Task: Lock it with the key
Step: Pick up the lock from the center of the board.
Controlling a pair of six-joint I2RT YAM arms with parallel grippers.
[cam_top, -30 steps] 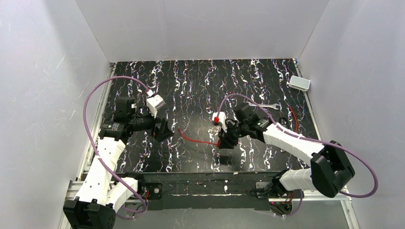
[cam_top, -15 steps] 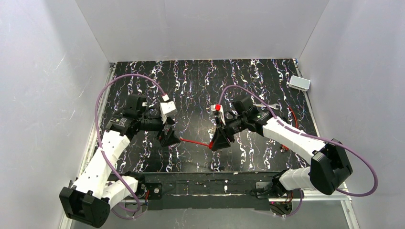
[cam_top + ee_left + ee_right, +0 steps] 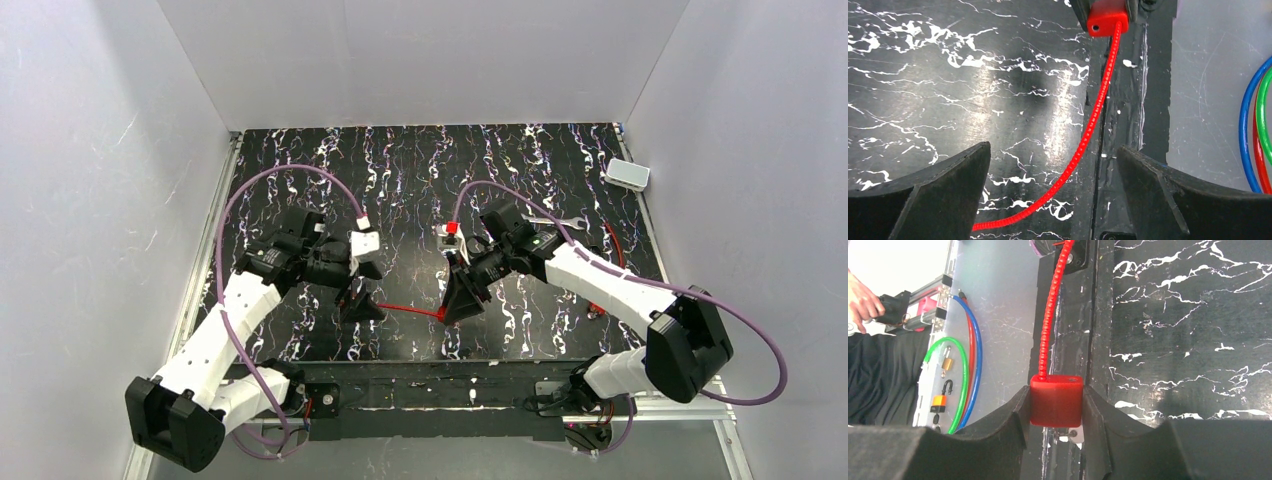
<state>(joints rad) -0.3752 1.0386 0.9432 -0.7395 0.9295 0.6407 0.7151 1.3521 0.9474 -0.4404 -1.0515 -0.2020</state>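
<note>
A red padlock body [image 3: 1056, 401] with a long red ribbed cable [image 3: 1049, 315] is clamped between the pads of my right gripper [image 3: 1056, 395]. A small metal piece with a white tag [image 3: 1068, 433] hangs under it; I cannot tell if it is the key. In the top view the right gripper [image 3: 462, 300] holds the lock near the table's front edge. The cable [image 3: 408, 309] runs left from it to my left gripper [image 3: 362, 305]. The left gripper [image 3: 1052, 150] is open with the cable [image 3: 1088, 135] lying between its jaws, untouched. The lock body [image 3: 1107, 22] shows at the top of the left wrist view.
A silver wrench [image 3: 560, 222], a thin red cable [image 3: 612, 250] and a white box [image 3: 627, 174] lie at the right of the marbled black table [image 3: 400, 180]. Beyond the front edge are green, blue and red cables [image 3: 968, 375], small padlocks [image 3: 939, 402] and a person's hand [image 3: 860, 302].
The left arm has swung in toward the table's front centre. The right gripper has moved the lock only a little. The left gripper has moved right over the cable's free end.
</note>
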